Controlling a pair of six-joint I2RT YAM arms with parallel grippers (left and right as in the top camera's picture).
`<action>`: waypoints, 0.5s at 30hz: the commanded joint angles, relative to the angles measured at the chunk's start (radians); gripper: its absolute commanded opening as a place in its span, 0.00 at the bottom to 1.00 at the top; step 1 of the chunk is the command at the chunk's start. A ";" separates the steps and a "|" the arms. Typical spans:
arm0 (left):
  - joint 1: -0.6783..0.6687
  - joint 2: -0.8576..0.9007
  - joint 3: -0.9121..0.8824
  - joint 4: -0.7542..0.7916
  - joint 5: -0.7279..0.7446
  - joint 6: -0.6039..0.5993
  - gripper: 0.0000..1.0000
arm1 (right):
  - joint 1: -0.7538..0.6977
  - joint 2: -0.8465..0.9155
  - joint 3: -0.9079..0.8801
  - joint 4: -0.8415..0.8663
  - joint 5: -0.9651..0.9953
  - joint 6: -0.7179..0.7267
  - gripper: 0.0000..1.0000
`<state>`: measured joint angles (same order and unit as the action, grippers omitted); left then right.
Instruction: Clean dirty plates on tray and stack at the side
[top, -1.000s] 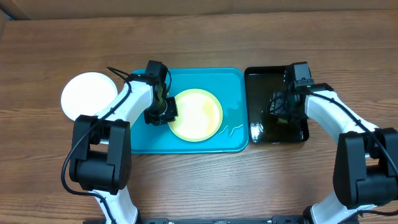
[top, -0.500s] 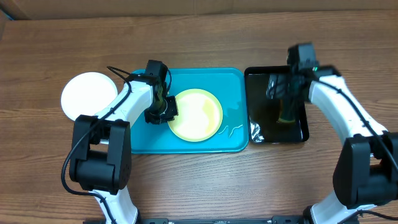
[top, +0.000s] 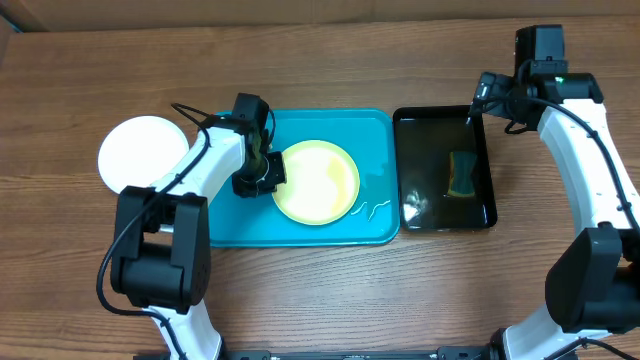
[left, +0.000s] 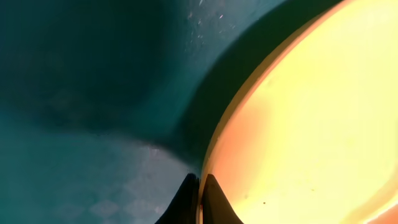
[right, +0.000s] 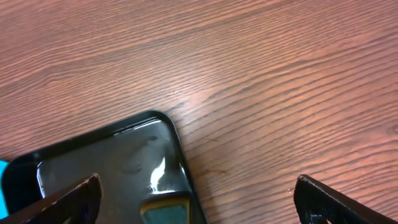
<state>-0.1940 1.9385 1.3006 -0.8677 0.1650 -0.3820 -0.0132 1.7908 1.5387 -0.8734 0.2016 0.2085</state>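
Tabletop of brown wood grain fills the overhead view, with two white robot arms reaching in from the near edge. Largest on it is the turquoise tray, lying at the centre. Just beside its right edge lies a narrower glossy black tray with bright glints on its floor. A pale yellow-green plate rests flat inside the turquoise tray, at about the tray's middle. A white plate sits on the bare table, left of the turquoise tray and apart from it; whether more than one plate is stacked there cannot be told. A small yellow-and-green sponge lies in the black tray toward its right side, touched by nothing. Thin pale squiggles mark the turquoise tray floor to the right of the yellow-green plate. The left gripper is down in the turquoise tray at the yellow-green plate's left edge; its wrist camera shows the two dark fingertips pinched nearly together with the plate's rim between them. The right gripper hangs over the far right corner of the black tray and the table beyond it, fingers spread wide and holding nothing.
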 joint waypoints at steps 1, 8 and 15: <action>0.005 -0.076 0.062 -0.021 -0.001 0.020 0.04 | 0.006 -0.011 0.012 0.004 0.015 0.000 1.00; 0.005 -0.110 0.158 -0.093 0.017 0.023 0.04 | 0.006 -0.011 0.012 0.004 0.015 0.000 1.00; 0.003 -0.110 0.207 -0.117 0.117 0.002 0.04 | 0.006 -0.011 0.012 0.004 0.015 0.000 1.00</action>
<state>-0.1940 1.8542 1.4715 -0.9821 0.2188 -0.3828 -0.0105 1.7908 1.5391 -0.8749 0.2024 0.2085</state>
